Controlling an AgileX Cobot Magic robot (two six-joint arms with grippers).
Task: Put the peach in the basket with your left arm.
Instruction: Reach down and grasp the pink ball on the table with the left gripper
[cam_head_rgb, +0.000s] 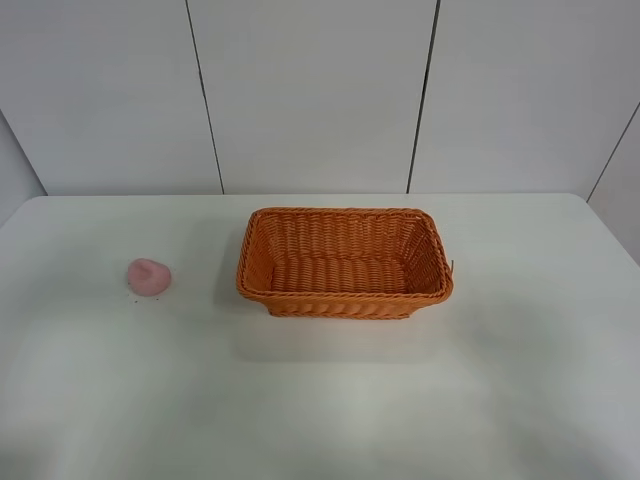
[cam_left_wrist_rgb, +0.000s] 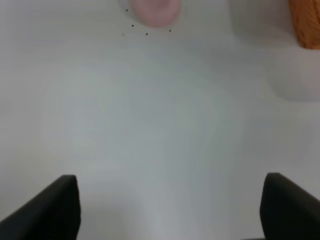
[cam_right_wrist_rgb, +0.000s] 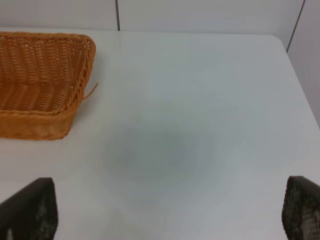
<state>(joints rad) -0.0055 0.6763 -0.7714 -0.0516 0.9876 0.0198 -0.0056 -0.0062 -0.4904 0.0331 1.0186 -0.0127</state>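
- We find the peach (cam_head_rgb: 149, 277) lying on the white table (cam_head_rgb: 320, 410), on the left part in the exterior high view. It is outside the basket (cam_head_rgb: 340, 297) and well apart from it.
- The basket is orange woven wicker and stands upright near the table's middle. Its bare woven floor shows.
- A few small dark specks (cam_left_wrist_rgb: 146, 34) lie on the table just beside the peach.
- The left gripper (cam_left_wrist_rgb: 172, 207) is released, with its two black fingertips spread wide and only bare table between them. It grasps nothing.
- In the left wrist view the peach lies ahead of the fingertips, apart from them. It is blurred and partly cut off by the frame, and one corner of the basket shows off to the side.
- The right gripper (cam_right_wrist_rgb: 165, 212) is likewise released, its dark fingertips set wide apart over bare table. The basket stands ahead and to one side, not touching it.
- A loose wicker strand (cam_right_wrist_rgb: 91, 91) sticks out from the basket corner nearest the right gripper.
- Pale wall panels (cam_head_rgb: 310, 90) with dark seams stand behind the table.
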